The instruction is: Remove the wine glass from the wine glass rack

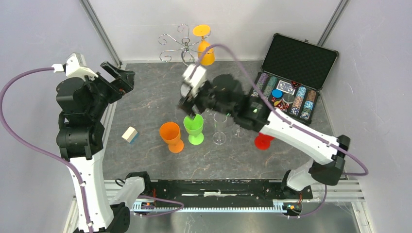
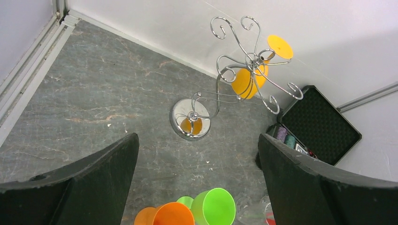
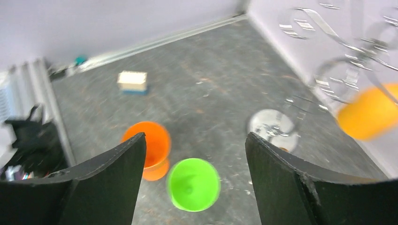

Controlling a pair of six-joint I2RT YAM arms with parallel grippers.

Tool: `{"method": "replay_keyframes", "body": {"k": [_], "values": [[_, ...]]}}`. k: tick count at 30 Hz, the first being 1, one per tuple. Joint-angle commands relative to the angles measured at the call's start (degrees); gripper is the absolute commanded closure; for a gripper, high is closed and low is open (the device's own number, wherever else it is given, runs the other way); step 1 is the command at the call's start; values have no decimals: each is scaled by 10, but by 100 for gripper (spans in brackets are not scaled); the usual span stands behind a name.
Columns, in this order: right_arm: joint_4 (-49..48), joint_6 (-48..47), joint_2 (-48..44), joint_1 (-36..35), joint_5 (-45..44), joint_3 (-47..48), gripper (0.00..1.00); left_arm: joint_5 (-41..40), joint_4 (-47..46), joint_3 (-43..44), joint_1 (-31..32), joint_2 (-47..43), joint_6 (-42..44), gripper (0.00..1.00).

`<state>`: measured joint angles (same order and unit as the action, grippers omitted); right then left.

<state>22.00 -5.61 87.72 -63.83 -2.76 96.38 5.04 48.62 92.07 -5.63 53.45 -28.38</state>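
In front of the rack [image 2: 190, 112], the right gripper [image 1: 190, 112] is hovering spread and empty over the green glass [image 1: 196, 128], while an amber glass [image 1: 207, 54] is hanging there by its foot.

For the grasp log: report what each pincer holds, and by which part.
Nothing is held. The left pincer stands open and empty; the right pincer is open above the green glass, not gripping it.

No legible text or numbers, markings inside the open case [image 1: 299, 58] too small to read
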Motion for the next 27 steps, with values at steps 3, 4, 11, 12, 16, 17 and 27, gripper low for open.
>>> {"method": "replay_keyframes", "body": {"k": [3, 4, 11, 12, 16, 17, 27], "values": [[-148, 151, -79, 163, 3, -65, 17, 27, -38, -12, 0, -5, 12, 0], [-158, 174, -84, 186, 7, -72, 17, 31, -40, -15, 0, -6, 12, 0], [-211, 342, -27, 369, 148, -54, 24, 63, -56, -28, 0, -5, 7, 0], [-215, 366, -3, 386, 168, -43, 27, 68, -58, -31, 0, -5, 7, 0], [-249, 423, 84, 424, 217, 26, 35, 81, -66, -39, 0, -1, 6, 0], [-255, 441, 106, 428, 224, 42, 36, 83, -66, -39, 0, 1, 6, 0], [-391, 630, 231, 437, 234, 125, 57, 115, -89, -58, 0, 12, -6, 0]]}}
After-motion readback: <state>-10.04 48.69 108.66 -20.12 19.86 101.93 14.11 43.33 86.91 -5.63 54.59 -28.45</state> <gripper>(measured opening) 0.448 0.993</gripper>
